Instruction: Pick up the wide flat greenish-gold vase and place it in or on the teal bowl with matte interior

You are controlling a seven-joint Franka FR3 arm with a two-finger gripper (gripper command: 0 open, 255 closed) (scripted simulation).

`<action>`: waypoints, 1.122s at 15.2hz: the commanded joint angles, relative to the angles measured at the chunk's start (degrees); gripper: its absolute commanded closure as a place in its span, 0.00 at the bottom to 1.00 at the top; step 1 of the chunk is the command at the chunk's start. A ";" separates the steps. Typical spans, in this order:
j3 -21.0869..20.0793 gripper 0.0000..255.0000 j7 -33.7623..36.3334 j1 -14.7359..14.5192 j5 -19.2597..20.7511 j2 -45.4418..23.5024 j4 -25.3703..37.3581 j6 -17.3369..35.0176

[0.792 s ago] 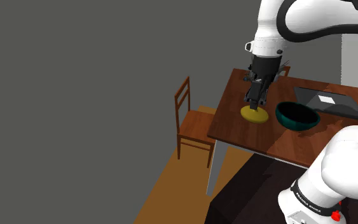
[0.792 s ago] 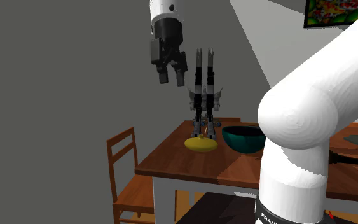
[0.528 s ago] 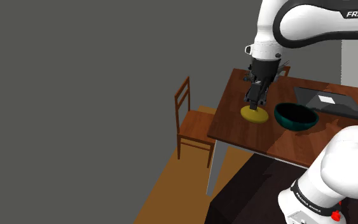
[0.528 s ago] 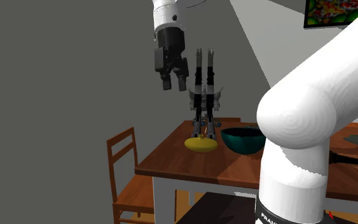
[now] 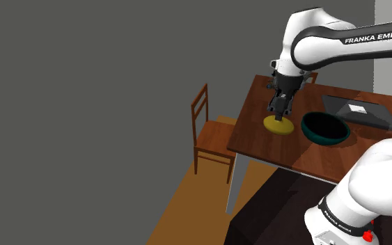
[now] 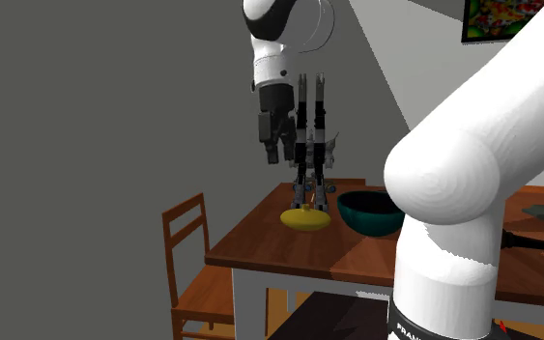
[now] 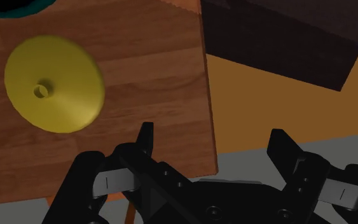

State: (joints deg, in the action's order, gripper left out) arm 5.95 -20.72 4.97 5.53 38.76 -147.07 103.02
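Shoulder view, from its left: a wooden chair (image 5: 205, 132) stood at the edge of the brown wooden table (image 5: 254, 141). On the table sat the flat yellow vase (image 5: 279, 126), upright. Just beside it, toward that view's right, was the teal bowl (image 5: 324, 129), whose dark inside showed down to the bottom. Farther right lay a dark flat slab (image 5: 363, 113). The gripper (image 5: 280, 114) hung over the vase. The second exterior view showed the gripper clear above the vase and apart from it, with a tall dark 2-pronged figure (image 6: 309, 135) behind. From the wrist, the vase showed a small round opening at the middle of its disc. The 2 fingers (image 7: 145, 137) stood apart, clasping nothing, off to one side of the vase near the table's edge.
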 commanded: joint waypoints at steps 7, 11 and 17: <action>7.85 0.00 -9.45 3.37 6.06 -10.81 -0.13 14.05; 11.60 0.00 -14.15 4.35 7.36 -17.94 1.89 20.87; 16.73 0.00 -22.31 5.00 5.84 -30.06 7.28 30.07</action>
State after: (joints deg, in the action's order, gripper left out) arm 21.84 -41.42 9.97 12.00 11.23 -141.14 131.43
